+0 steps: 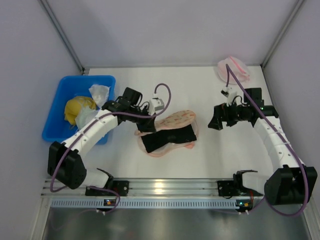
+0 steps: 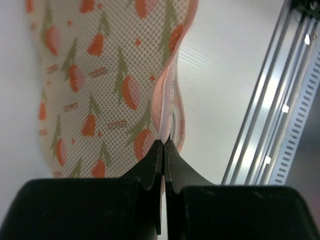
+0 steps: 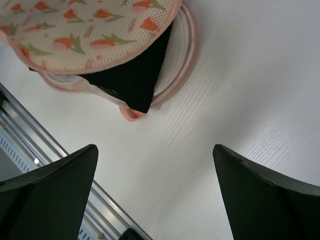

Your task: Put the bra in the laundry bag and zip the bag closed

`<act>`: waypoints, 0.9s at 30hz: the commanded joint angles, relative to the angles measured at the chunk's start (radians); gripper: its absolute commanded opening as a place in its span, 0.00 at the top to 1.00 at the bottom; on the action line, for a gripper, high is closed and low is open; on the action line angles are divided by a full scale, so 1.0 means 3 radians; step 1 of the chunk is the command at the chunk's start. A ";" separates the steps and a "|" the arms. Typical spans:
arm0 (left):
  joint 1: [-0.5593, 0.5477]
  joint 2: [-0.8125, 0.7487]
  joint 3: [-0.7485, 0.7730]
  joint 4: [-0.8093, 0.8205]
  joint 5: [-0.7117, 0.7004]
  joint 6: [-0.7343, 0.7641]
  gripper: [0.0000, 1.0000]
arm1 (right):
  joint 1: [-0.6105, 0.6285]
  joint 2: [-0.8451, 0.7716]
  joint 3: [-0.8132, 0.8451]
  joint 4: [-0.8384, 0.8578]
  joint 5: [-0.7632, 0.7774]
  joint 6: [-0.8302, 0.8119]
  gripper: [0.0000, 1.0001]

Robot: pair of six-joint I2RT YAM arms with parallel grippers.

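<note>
A blue bin [image 1: 60, 95] at the desk's [image 1: 210, 160] left holds a yellow cloth [image 1: 77, 107]. The left end effector [image 2: 164, 145] is pinched tight on the pink zipper edge of the laundry bag [image 1: 180, 119], which lies mid-desk. The bra [image 1: 167, 136] lies across the bag, partly under its mesh flap, with one end poking past the rim. Further right, the right end effector [image 3: 155, 150] hovers spread wide, holding nothing.

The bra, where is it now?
In the top view the bra lies mid-table, partly tucked in the open laundry bag, just right of the left hand.
</note>
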 commanded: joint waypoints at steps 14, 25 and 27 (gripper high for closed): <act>-0.0898 0.0896 -0.0482 0.0820 -0.0510 -0.0464 0.89 | 0.0081 0.0324 -0.0025 0.0620 -0.0231 0.0264 0.10; -0.0924 0.1245 -0.0471 0.0814 -0.1047 0.0036 0.81 | 0.0142 0.0636 0.0036 0.0840 -0.0174 0.0325 0.15; -0.0924 0.1209 -0.0512 0.0814 -0.1205 0.0282 0.80 | 0.0137 0.0682 0.0087 0.0856 -0.0169 0.0340 0.15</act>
